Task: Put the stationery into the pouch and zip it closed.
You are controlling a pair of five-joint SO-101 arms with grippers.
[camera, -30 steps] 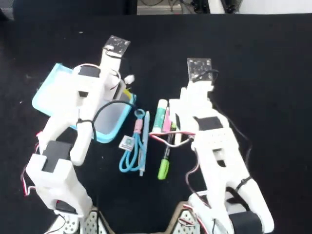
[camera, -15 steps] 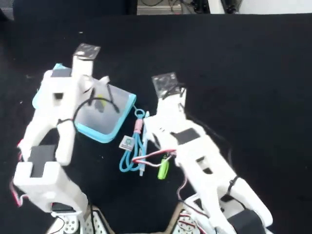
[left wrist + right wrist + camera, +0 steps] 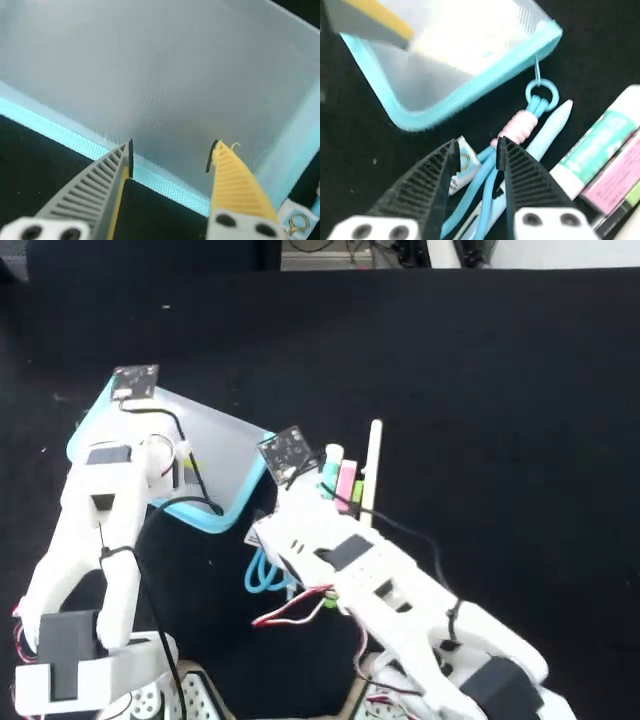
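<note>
My right end effector (image 3: 477, 150) hangs part open and empty, its fingers straddling the blue cord (image 3: 485, 180). The blue pen (image 3: 545, 135) lies just beside, lengthwise along the cord. The pouch (image 3: 215, 445) lies on the desk (image 3: 500, 390) at the upper left of the high view. My left end effector (image 3: 170, 155) is part open over its teal rim, empty. The right arm is nearer the pen.

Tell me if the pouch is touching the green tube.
Apart. The right wrist view shows bare black table between the pouch corner and the green tube.
</note>
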